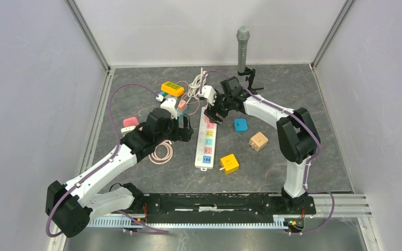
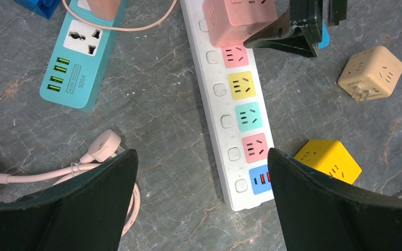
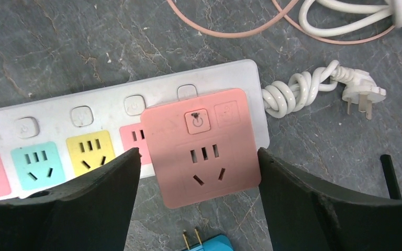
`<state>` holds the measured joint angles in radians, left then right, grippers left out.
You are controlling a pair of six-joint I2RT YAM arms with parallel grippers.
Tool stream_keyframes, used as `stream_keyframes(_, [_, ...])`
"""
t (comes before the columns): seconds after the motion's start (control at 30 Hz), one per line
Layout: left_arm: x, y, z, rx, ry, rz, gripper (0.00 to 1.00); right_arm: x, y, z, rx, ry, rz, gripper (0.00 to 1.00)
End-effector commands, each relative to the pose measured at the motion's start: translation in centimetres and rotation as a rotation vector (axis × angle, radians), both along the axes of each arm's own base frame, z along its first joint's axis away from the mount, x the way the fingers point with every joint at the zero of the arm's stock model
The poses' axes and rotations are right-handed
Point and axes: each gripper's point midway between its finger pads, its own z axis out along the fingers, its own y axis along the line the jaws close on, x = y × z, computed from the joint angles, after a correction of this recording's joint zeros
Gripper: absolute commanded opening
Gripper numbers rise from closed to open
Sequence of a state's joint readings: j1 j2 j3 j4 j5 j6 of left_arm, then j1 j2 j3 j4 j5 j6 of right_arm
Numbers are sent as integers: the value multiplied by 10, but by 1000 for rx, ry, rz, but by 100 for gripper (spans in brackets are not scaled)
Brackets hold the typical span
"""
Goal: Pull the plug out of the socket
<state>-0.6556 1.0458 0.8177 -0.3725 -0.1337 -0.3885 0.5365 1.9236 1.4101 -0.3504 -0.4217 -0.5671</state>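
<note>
A white power strip [image 1: 205,149] with coloured sockets lies in the middle of the table. A pink cube plug [image 3: 201,149] sits in its far-end socket and also shows in the left wrist view [image 2: 238,18]. My right gripper [image 3: 199,151] is open and hangs just above the pink plug, one finger on each side, with no visible contact; in the top view [image 1: 214,112] it hides the plug. My left gripper [image 2: 200,154] is open and empty, above the table beside the strip's near end [image 2: 225,157], left of the strip in the top view [image 1: 186,128].
A yellow cube [image 1: 229,163], a tan cube [image 1: 258,140] and a blue plug [image 1: 241,124] lie right of the strip. A teal strip [image 2: 78,57] and a pink cable coil [image 1: 162,151] lie to the left. White cable with plug [image 3: 364,94] and a microphone [image 1: 242,49] are at the back.
</note>
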Motion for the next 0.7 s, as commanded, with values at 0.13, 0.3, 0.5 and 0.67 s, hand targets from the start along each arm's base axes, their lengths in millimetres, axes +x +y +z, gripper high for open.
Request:
stream_keyframes(0.13, [4,4,2,-5,7,45,100,7,6,0,6,-8,4,64])
stream_keyframes(0.3, [2,-1,-5,-12,34,23,100,-2,15,3,73,25,-57,52])
stream_keyframes(0.5, [-3,-8,-25,-4,101,-7,100,-29,18,-1,130,17,-191,51])
stream_keyframes(0.67, [-13,-27,-44,-10,160,-135,100,-62,29,-6,142,51,-186,56])
